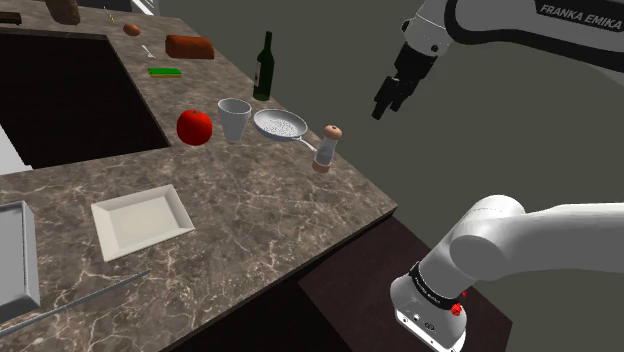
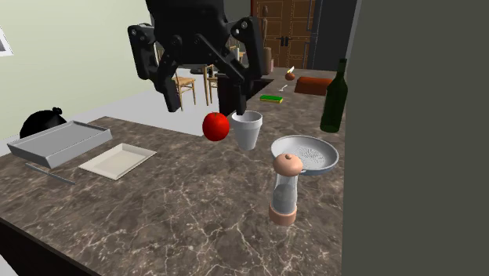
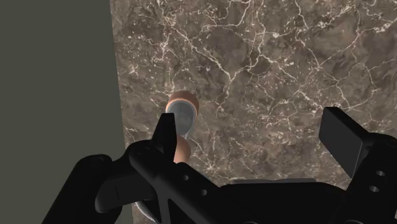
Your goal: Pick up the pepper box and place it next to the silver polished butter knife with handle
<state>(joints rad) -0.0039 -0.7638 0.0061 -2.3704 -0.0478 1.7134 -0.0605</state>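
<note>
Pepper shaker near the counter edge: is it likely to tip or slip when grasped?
The pepper shaker stands tall and narrow, so a sideways nudge may well tip it. Its round, glassy-looking middle could slip in a loose grasp. It is probably stiff.

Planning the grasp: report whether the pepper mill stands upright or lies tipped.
Upright: the pepper mill stands on its base on the marble counter, its round knob on top.

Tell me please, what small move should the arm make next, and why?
Probably shift the pincer sideways until the pepper box lies midway between its open fingers, before going down. In the wrist view the box stands on the counter beside one finger, not between the two, and the pincer hangs above it, not touching it.
</note>
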